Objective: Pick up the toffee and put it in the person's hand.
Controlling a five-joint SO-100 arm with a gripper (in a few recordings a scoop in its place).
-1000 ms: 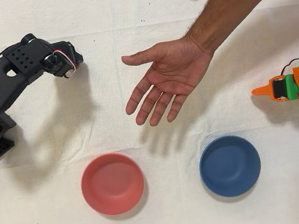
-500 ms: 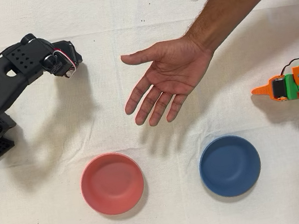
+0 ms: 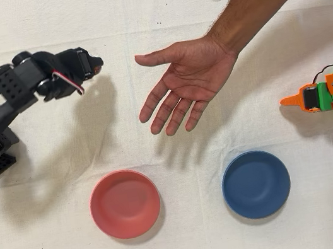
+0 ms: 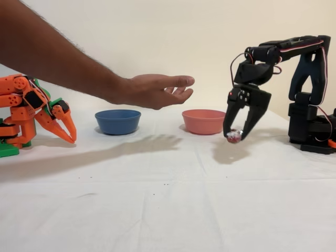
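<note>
The white cloth-covered counter (image 4: 173, 210) stretched out before me, with the person's bare forearm and open hand (image 3: 188, 82) held palm up in the air above its middle. The black arm's claw (image 4: 234, 135) hung pointing downward, clenched on the small dark red foil-wrapped toffee (image 4: 233, 136), which sat pinched at the fingertips just clear of the cloth. In the fixed view the hand lay to the left of the claw and higher, well apart from it, so I judged the carry would have to go up and across. The idle orange arm (image 4: 31, 113) stood on the far side of the hand. The pink round bowl (image 3: 125, 203) and the blue round bowl (image 3: 256, 184) both sat empty.
</note>
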